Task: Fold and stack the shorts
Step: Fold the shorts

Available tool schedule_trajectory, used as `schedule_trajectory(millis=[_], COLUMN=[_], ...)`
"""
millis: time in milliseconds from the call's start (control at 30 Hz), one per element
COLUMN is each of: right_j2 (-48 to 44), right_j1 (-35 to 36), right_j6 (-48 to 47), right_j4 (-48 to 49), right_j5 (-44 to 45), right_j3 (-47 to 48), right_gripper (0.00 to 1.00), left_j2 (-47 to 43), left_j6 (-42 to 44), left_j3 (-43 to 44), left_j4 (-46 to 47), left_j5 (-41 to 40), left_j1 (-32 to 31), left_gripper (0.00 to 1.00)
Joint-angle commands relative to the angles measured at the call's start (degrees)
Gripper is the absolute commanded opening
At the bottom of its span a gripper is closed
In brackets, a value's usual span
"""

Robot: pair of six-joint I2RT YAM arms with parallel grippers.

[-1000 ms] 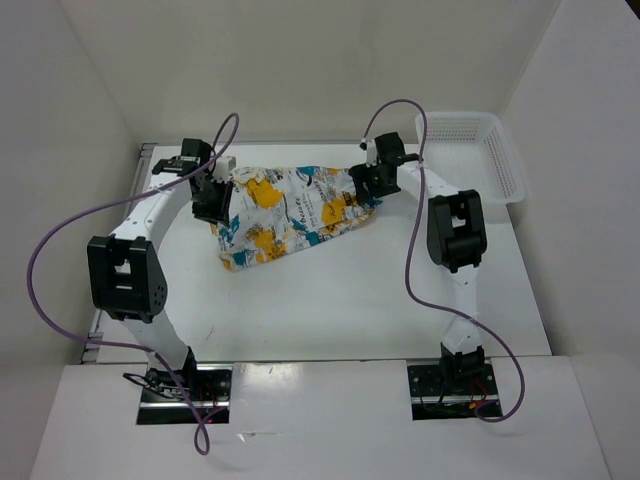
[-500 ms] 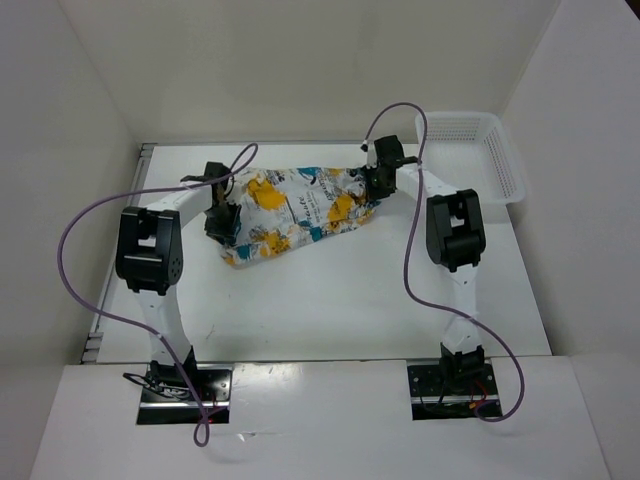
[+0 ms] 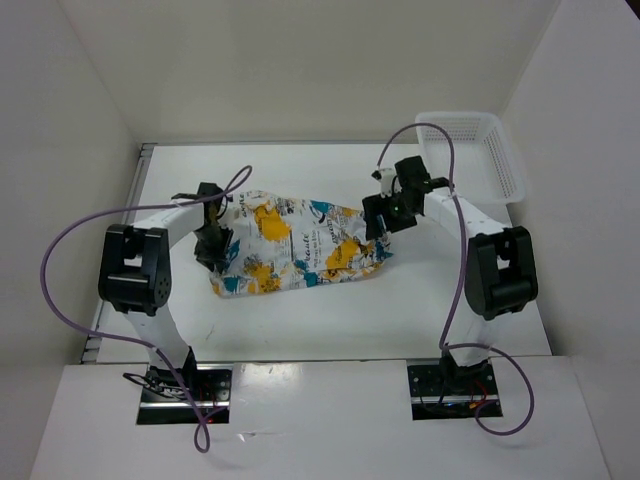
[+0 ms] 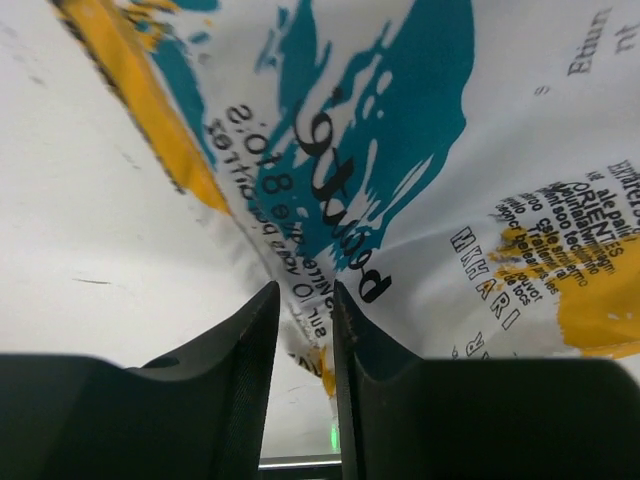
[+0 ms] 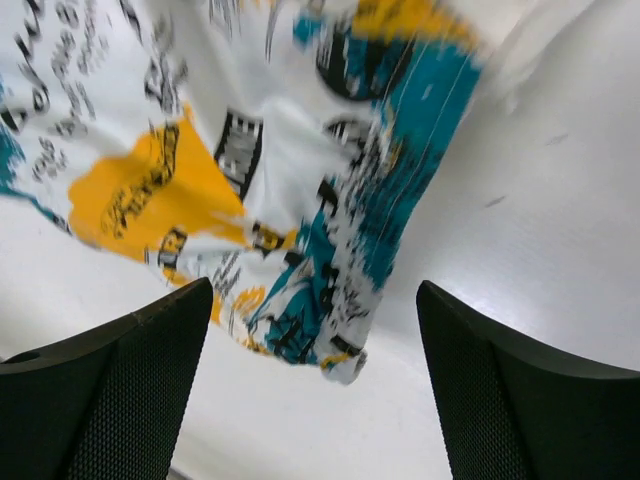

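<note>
The printed shorts lie spread across the middle of the table, white with teal, yellow-orange and black print. Only one such piece shows. My left gripper is at their left edge; in the left wrist view its jaws are almost closed and pinch a fold of the shorts. My right gripper hangs over their right end. In the right wrist view it is wide open, with the shorts' end lying loose on the table between the fingers.
A white plastic lattice basket stands at the back right corner of the table. Purple cables loop from both arms. White walls close in the left, back and right sides.
Both grippers have come toward the front, and the shorts have shifted forward with them. The right gripper, which was on the cloth's right end, now hangs open above it.
</note>
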Motion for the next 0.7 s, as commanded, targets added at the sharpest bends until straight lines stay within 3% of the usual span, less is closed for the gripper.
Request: schedule_trajectory(millis=[0, 233, 367, 600, 667], right_j2=[-0.7, 10.5, 19.1, 22.4, 22.4], right_j1=[-0.4, -0.4, 0.1, 0.7, 0.7], right_j6=[-1.7, -1.0, -1.8, -5.8, -5.8], right_j4=[2.9, 7.1, 7.6, 5.3, 4.7], right_j5=[2.7, 3.3, 4.7, 0.1, 0.1], right_j3=[7.3, 16.9, 21.7, 21.2, 19.9], right_gripper=[0.86, 0.76, 0.78, 0.80, 0.64], left_j2=[-3.8, 2.4, 10.6, 13.5, 14.1], left_j6=[0.2, 0.2, 0.2, 0.2, 0.2], left_j3=[4.9, 23.3, 25.9, 23.0, 22.4], left_j4=[-2.0, 0.3, 2.5, 4.2, 4.2], left_j5=[-0.8, 2.8, 1.5, 0.4, 0.4], left_j1=[1.3, 1.3, 1.3, 1.3, 1.3], left_gripper=[0.36, 0.42, 0.43, 0.43, 0.43])
